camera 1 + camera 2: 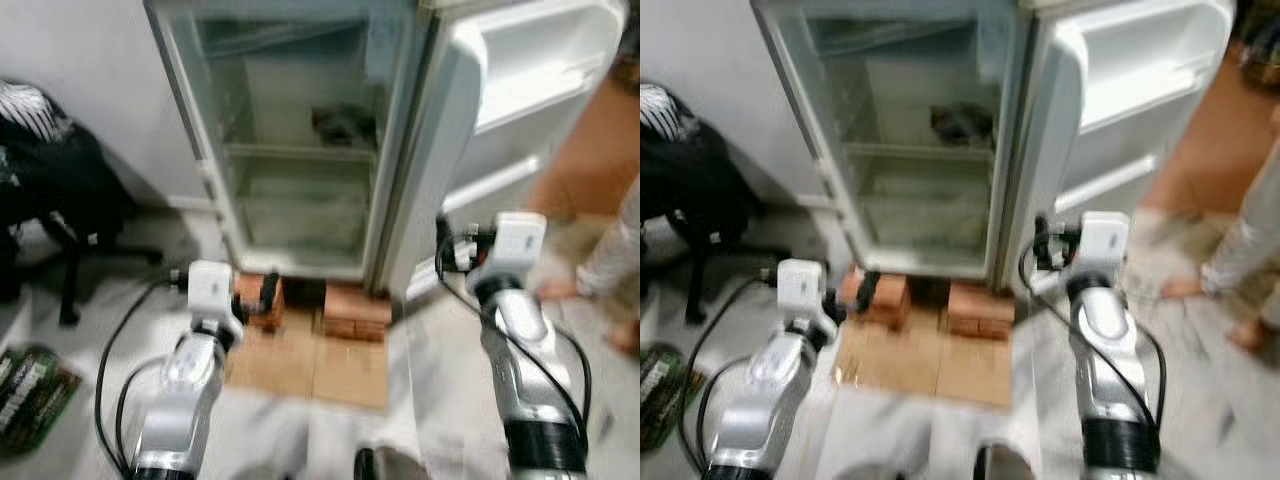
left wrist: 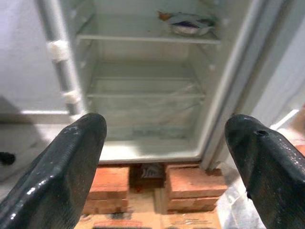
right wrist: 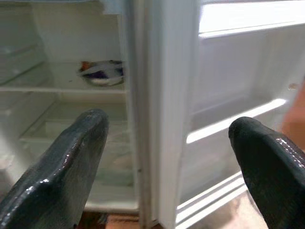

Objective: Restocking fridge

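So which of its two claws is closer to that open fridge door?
The right one. The right gripper is raised just in front of the open door's lower edge, while the left gripper sits lower, over by the bricks under the fridge's hinge-free side.

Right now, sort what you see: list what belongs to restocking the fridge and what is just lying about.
Job:
fridge, standing open
fridge door
bag on the shelf
left gripper, open
right gripper, open

Lying about:
bricks
cardboard
office chair
person's feet
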Robot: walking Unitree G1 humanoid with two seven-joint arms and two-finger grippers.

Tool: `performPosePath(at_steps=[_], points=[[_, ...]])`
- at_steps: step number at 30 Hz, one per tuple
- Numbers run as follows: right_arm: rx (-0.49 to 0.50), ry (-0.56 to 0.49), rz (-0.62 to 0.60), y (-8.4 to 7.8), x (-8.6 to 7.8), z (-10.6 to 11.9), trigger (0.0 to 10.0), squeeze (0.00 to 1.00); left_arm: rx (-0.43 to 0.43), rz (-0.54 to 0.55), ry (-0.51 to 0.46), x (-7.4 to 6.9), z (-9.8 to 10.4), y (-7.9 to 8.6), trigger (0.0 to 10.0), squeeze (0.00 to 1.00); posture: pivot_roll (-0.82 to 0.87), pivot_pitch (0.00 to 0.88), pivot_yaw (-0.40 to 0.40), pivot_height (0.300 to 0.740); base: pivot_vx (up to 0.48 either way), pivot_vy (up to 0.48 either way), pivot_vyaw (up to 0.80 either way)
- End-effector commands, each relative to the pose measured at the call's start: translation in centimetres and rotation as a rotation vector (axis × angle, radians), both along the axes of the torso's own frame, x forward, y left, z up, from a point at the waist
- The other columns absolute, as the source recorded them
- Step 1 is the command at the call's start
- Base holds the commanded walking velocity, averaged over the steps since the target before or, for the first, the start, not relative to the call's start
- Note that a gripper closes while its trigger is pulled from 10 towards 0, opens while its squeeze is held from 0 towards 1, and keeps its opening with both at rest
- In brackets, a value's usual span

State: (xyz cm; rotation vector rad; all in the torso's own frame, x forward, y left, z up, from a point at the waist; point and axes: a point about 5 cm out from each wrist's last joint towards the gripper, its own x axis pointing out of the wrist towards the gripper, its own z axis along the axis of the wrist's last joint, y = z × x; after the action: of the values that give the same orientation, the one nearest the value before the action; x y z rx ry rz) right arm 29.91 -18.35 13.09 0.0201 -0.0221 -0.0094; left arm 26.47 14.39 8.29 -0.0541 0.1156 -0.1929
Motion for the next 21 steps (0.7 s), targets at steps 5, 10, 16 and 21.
performPosePath(at_steps=[5,10,16,21], points=[[-0.003,-0.013,0.013,0.11,0.08,0.27,10.0,0.0,0.007,0.012,-0.015,-0.09,0.17,0.31,10.0,0.0,-0.01,0.093,0.036,0.74,0.0,0.0,0.0],[-0.016,-0.021,0.036,0.25,-0.11,0.26,10.0,0.0,-0.01,0.004,-0.035,0.03,0.52,0.26,10.0,0.0,-0.02,0.092,0.04,0.74,0.0,0.0,0.0],[-0.017,-0.03,0.049,0.53,-0.11,0.45,10.0,0.0,-0.014,-0.001,-0.04,0.13,0.66,0.21,10.0,0.0,-0.02,0.098,0.042,0.74,0.269,0.0,0.49],[-0.02,-0.027,0.052,0.5,-0.11,0.37,10.0,0.0,-0.013,-0.002,-0.039,0.09,0.62,0.21,10.0,0.0,-0.02,0.101,0.039,0.74,0.472,0.0,0.0]])
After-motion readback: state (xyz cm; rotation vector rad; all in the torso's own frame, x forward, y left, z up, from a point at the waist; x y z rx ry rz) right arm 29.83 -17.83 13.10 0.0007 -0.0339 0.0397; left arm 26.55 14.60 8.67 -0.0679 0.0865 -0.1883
